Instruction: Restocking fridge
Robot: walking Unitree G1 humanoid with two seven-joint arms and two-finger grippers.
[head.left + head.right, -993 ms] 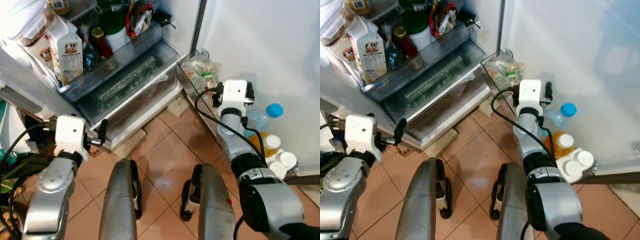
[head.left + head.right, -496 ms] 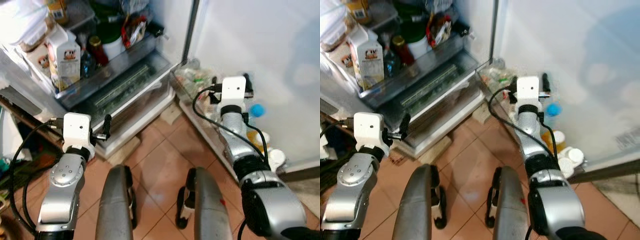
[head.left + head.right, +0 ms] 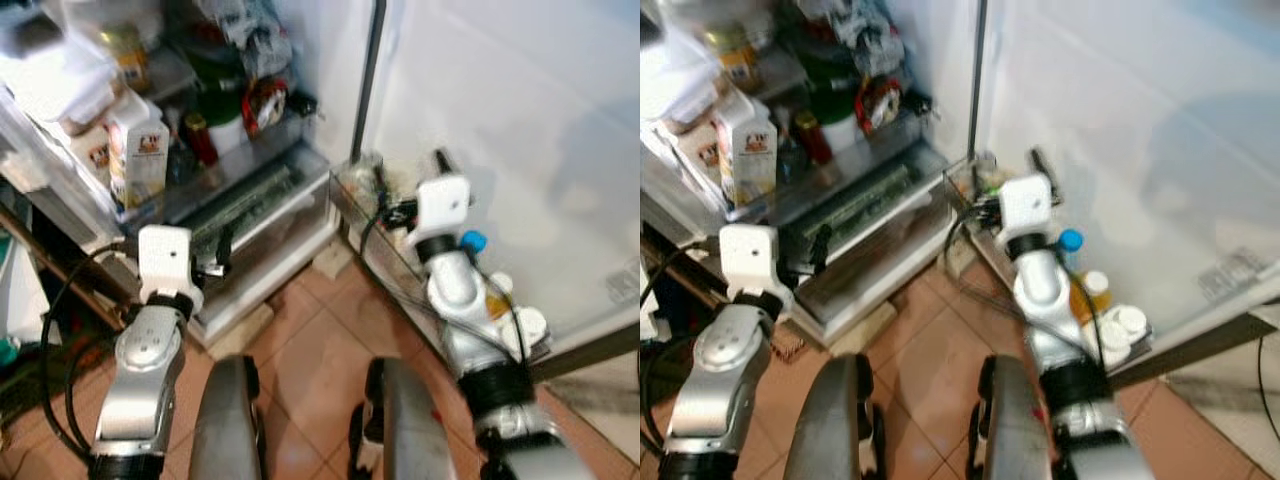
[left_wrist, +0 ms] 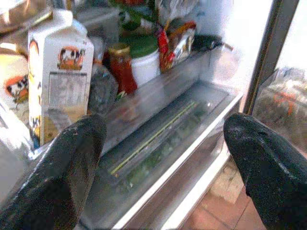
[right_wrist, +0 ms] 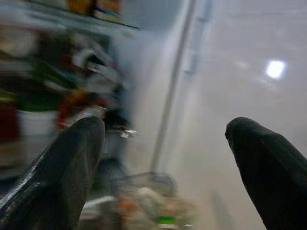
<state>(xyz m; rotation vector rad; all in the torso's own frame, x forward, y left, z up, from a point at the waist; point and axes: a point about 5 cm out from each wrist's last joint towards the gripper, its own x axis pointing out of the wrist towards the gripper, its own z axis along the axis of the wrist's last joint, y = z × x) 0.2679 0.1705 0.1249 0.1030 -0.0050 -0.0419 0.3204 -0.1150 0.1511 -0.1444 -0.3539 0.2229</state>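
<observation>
Down low, both arms reach toward the open fridge (image 3: 250,190). Left end effector (image 4: 163,158), spread wide and empty, faces the milk carton (image 4: 60,72) on its shelf. Right end effector (image 5: 168,163), also wide and empty, hovers by the door bin (image 3: 375,215).

Fridge (image 3: 250,195): open, its lower shelf and glass-fronted drawer at 11 o'clock.
Milk carton (image 3: 135,165): upright on the shelf, cow printed on its face.
Red jar (image 3: 201,140): just beside a white tub (image 3: 226,132).
Door bin (image 3: 395,245): at 2 o'clock, holding a blue-capped bottle (image 3: 472,243) and white-capped bottles (image 3: 528,322).
Left gripper (image 3: 222,250): before the drawer.
Right gripper (image 3: 415,180): above the bin.
Floor (image 3: 310,350): terracotta tiles.
</observation>
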